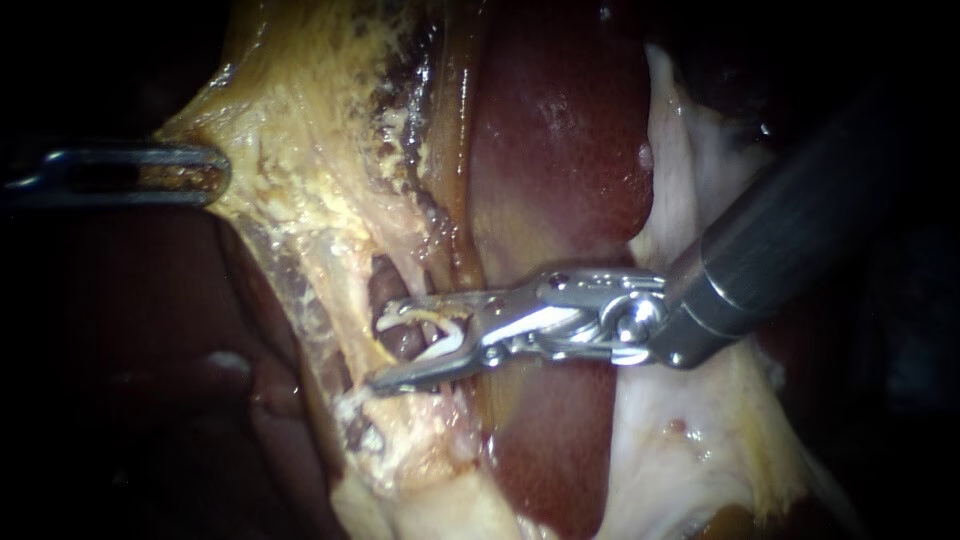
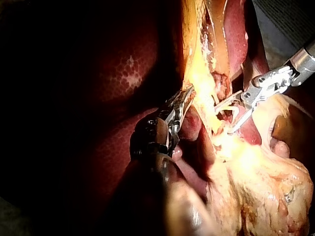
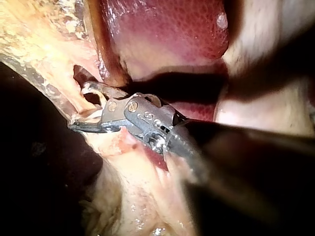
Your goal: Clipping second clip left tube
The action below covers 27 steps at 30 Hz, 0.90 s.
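My right instrument (image 1: pixel 385 345) holds its jaws apart at the right edge of the pale left tube, with a white clip (image 1: pixel 445 335) seated between them and touching both. The tube lies in the yellow fatty tissue (image 1: pixel 320 180) just beside the liver (image 1: pixel 560 150). My left instrument (image 1: pixel 210 175) has its jaws clenched on that tissue's edge

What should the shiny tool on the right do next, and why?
Probably move the clip further left and down, around the tube, before squeezing it shut. The right instrument carries it open, but it does not yet straddle the tube, while the left instrument holds the yellow tissue aside. Closing now would not lock it on.
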Motion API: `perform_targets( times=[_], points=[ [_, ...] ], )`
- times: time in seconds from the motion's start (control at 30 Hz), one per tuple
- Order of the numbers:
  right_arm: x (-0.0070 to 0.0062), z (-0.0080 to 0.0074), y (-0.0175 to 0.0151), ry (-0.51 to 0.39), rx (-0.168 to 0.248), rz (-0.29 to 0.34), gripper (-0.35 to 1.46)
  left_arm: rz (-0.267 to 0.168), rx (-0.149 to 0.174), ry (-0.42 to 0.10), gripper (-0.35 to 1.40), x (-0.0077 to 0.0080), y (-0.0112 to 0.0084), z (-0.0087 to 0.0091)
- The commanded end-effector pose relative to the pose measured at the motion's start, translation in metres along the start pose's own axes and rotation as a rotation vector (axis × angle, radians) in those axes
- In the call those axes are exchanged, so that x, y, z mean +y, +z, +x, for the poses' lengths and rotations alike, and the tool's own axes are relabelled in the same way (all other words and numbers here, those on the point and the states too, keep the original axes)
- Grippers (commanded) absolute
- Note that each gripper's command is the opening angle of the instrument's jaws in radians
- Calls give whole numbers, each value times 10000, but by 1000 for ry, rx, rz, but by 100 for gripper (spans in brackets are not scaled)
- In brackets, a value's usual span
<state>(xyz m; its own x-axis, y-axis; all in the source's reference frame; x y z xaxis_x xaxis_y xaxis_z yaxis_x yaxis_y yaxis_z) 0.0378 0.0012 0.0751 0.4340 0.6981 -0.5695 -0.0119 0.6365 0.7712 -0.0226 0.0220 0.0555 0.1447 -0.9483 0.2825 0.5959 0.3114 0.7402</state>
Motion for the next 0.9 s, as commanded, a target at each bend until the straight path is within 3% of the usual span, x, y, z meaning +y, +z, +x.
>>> perform_targets(
  times=[0.03,0.53,0.9],
  points=[
    [0,0,1,-6,-2,7,57,0,0,0,-35,0,0,0],
    [-17,5,7,30,41,242,57,1,1,0,-35,-1,1,1],
    [-16,11,25,44,71,272,56,7,3,0,-35,-2,4,2]
  ],
)
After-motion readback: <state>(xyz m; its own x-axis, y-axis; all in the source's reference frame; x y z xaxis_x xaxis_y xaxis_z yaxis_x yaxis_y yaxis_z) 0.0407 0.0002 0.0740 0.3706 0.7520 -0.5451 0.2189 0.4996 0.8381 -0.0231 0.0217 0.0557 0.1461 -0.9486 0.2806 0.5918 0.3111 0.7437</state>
